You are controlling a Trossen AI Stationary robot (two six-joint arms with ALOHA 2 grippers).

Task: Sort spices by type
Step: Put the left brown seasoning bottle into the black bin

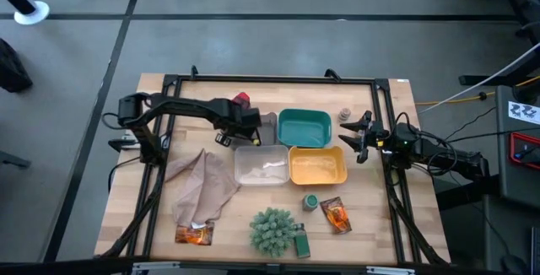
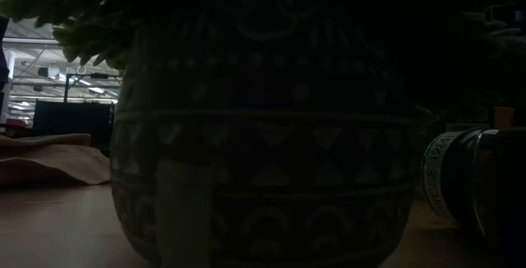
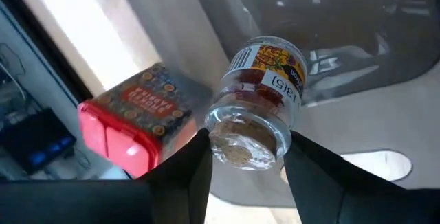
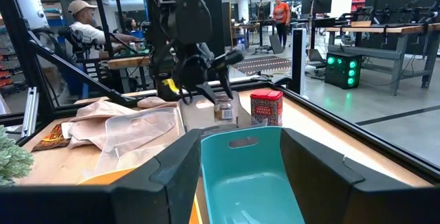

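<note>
High view shows the sorting barely begun: the left claw (image 1: 251,132) hangs over the grey tray (image 1: 267,128) at the far side of the tabletop (image 1: 388,216), its fingers gripping a small brown-topped jar (image 3: 256,107), held up off the table, with a red tub (image 3: 135,119) just beside. The teal tray (image 1: 304,128), yellow tray (image 1: 318,165) and clear tray (image 1: 261,165) look empty of spices. Left out are two orange sachets (image 1: 336,215), two green jars (image 1: 310,201) and another small jar (image 1: 345,115) near the waiting, half-open right claw (image 1: 359,138).
</note>
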